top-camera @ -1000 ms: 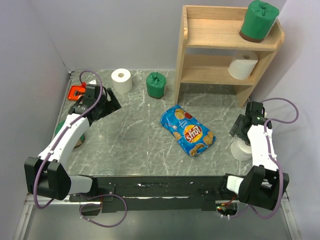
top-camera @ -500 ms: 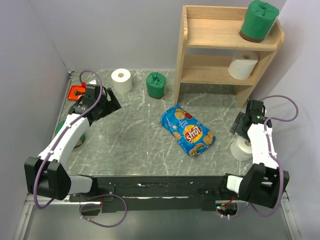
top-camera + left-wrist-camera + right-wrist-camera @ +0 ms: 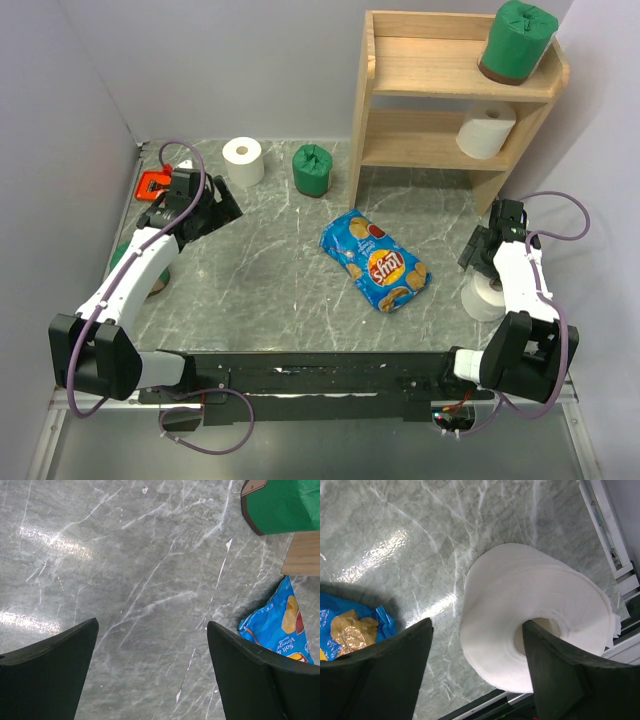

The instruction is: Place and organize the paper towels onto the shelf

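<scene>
The wooden shelf (image 3: 400, 92) stands at the back right. A green roll (image 3: 515, 40) sits on its top tier and a white roll (image 3: 487, 130) on its lower tier. On the table are a white roll (image 3: 242, 160) and a green roll (image 3: 312, 170) at the back, and a white roll (image 3: 486, 298) at the right. Another green roll (image 3: 122, 258) is mostly hidden under my left arm. My right gripper (image 3: 476, 268) is open above the right white roll (image 3: 520, 605), one finger (image 3: 565, 670) over its core, the other beside it. My left gripper (image 3: 228, 208) is open and empty.
A blue chip bag (image 3: 380, 262) lies in the middle of the table, left of the right white roll. A red tool (image 3: 155, 183) lies at the back left by my left arm. The left wrist view shows the green roll (image 3: 285, 505) and a shelf leg (image 3: 302, 555).
My right arm has shifted slightly, its wrist staying over the white roll. The left arm has not moved.
</scene>
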